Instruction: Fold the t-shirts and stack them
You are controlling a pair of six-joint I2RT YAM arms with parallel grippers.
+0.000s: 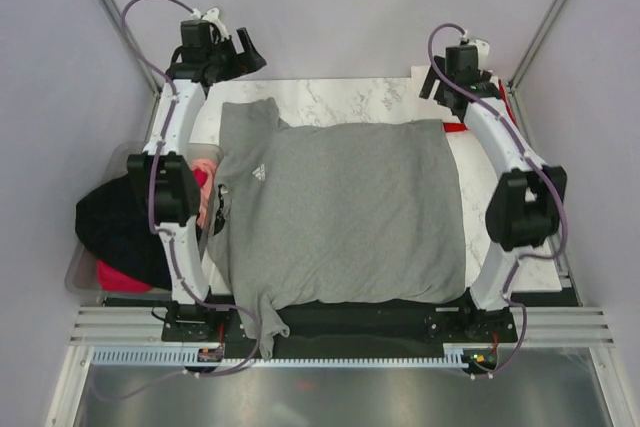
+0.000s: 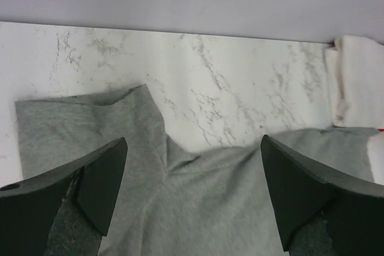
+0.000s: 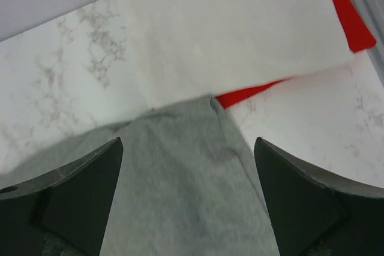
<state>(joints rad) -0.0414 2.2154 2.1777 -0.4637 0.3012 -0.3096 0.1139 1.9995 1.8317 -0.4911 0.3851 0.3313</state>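
Closer to me than the left gripper [image 1: 225, 52] and a little to its left sits a clear tub [image 1: 76, 282]. A black t-shirt [image 1: 110, 222] and something pink [image 1: 120, 275] are stuffed in it. The left arm covers part of the tub, so I cannot tell how many shirts are inside.

The left gripper is wide open and holds nothing. Right under it and just in front of its fingers [image 2: 105, 175] lies one sleeve [image 2: 90, 124] of the grey t-shirt [image 1: 340, 212]. The shirt is spread flat on the marble table [image 1: 340, 97] between the two grippers, with its small white logo [image 1: 258, 172] facing up.

The shirt looks soft, thin and light. I think it will bend and sag when lifted, and it may slide on the smooth table. Good spots to pinch are the edges and corners, like this sleeve and the far corner under the other gripper. The other sleeve [image 1: 268, 327] hangs over the near edge, so part of it is hard to see.

The right gripper [image 3: 189, 142] is wide open too, with nothing in it. The grey corner lies well below its fingers. Just past them is a folded white t-shirt [image 3: 234, 34] lying on a red t-shirt [image 3: 345, 22]. Most of the red one is hidden under the white. From above, the right arm blocks most of this pile.
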